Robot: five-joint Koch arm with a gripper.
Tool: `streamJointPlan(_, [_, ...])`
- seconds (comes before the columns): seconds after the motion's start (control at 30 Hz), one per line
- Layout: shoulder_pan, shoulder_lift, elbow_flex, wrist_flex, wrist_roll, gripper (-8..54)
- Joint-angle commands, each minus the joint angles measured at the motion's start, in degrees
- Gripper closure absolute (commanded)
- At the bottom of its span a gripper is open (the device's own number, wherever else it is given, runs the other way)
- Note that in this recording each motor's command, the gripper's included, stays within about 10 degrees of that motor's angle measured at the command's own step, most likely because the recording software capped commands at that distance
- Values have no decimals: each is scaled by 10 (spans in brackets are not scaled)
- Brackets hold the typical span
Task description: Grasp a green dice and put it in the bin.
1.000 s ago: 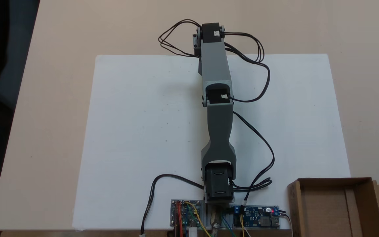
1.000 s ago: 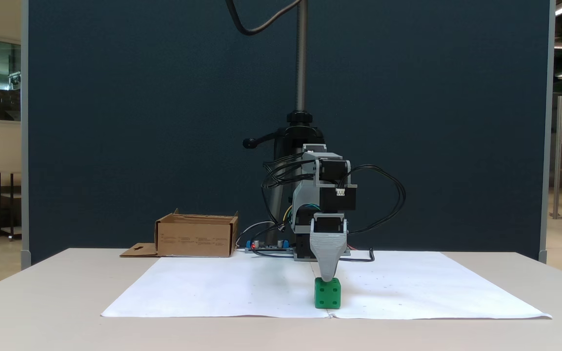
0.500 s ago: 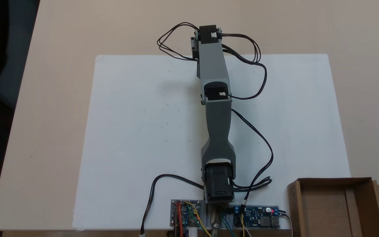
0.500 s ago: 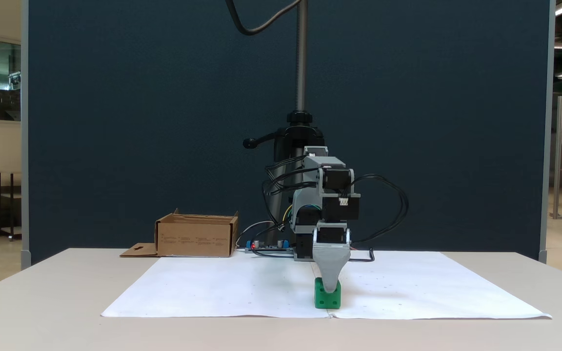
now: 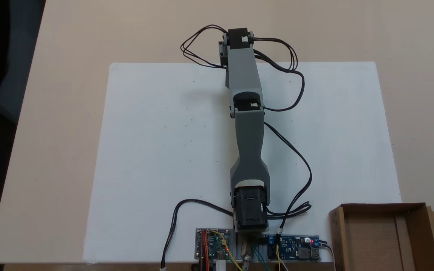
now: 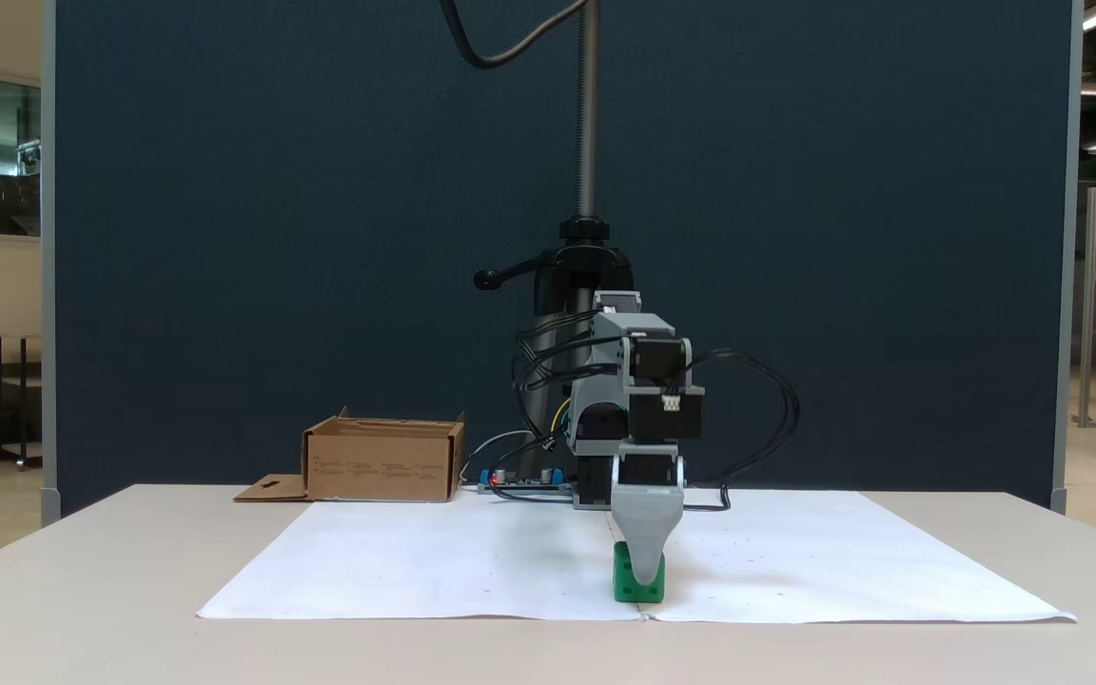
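Observation:
The green dice (image 6: 624, 583) rests on the white paper sheet (image 6: 472, 561) near the sheet's front edge in a fixed view. My gripper (image 6: 645, 575) points down at a slant over it. One grey jaw hangs in front of the dice and covers its middle and right part, with the tip close to the paper. The other jaw is behind the first, so the gap cannot be seen. From above, the outstretched arm (image 5: 245, 113) hides what lies under its wrist. The bin, an open brown cardboard box (image 6: 381, 463), stands by the arm's base (image 5: 371, 241).
Two circuit boards (image 5: 294, 248) with coloured wires lie beside the arm's base. Black cables (image 5: 296, 158) loop off the arm over the paper. A camera pole (image 6: 588, 114) rises behind the base, before a dark blue partition.
The gripper has come down. One second ago its tip was at the dice's top; now the jaw covers much of the dice's front. The dice has not moved.

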Motion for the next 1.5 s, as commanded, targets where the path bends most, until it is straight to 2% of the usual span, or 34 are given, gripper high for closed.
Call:
streamJointPlan(0.0, [4, 12, -23, -20, -43, 36])
streamJointPlan(0.57, [18, -7, -24, -13, -63, 47])
streamJointPlan(0.77, [18, -7, -23, -7, -63, 138])
streamJointPlan(0.9, [18, -7, -23, -3, -63, 142])
streamJointPlan(1.0, [18, -7, -23, -2, -63, 185])
streamJointPlan(1.1, [18, -7, -24, 2, -63, 189])
streamJointPlan(1.23, [18, -6, -23, 1, -63, 322])
streamJointPlan(1.27, [18, -6, -23, 1, -63, 336])
streamJointPlan(1.47, [30, 6, -24, -4, -62, 336])
